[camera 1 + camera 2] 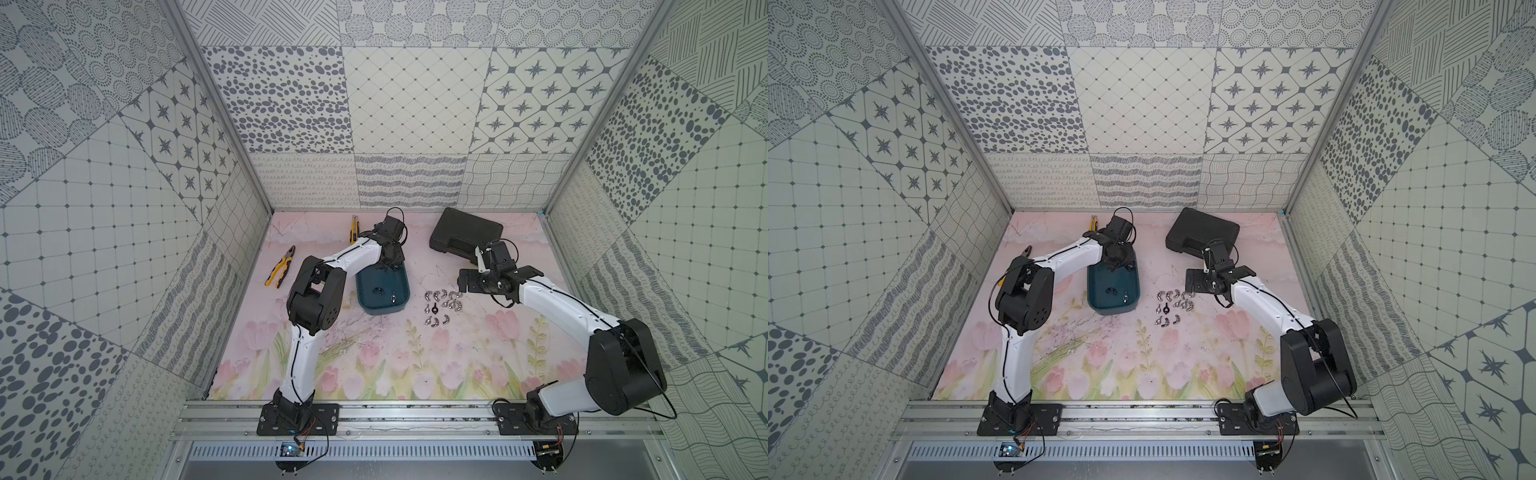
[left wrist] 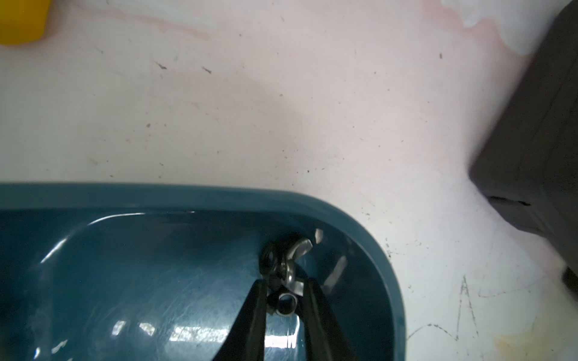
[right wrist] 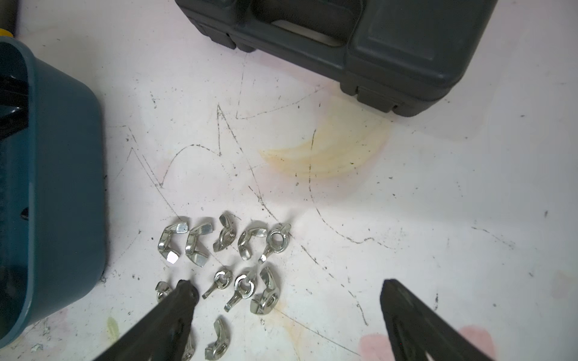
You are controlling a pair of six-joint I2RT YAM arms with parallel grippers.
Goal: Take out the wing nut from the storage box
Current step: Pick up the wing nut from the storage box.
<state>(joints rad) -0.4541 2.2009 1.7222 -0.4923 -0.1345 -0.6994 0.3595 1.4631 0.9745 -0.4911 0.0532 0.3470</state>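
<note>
The dark teal storage box (image 1: 400,308) (image 1: 1130,309) stands on the mat left of centre. My left gripper (image 1: 390,266) (image 2: 286,293) reaches down into its far end and is part open around a silvery wing nut (image 2: 286,304), not yet gripped, between the fingertips near the box's corner wall (image 2: 369,250). Metal of the same kind (image 2: 281,259) lies just past the tips, touching it. Two more small pieces (image 1: 378,289) (image 1: 392,297) rest on the box floor. My right gripper (image 1: 467,282) (image 3: 287,286) hovers open above several loose wing nuts (image 1: 444,305) (image 3: 200,240) on the mat, right of the box.
A black hard-shell case (image 1: 465,235) (image 3: 406,47) lies at the back right, close behind the right arm. Yellow-handled pliers (image 1: 282,266) and a yellow utility knife (image 1: 353,228) lie to the back left. Patterned walls close in the mat on three sides.
</note>
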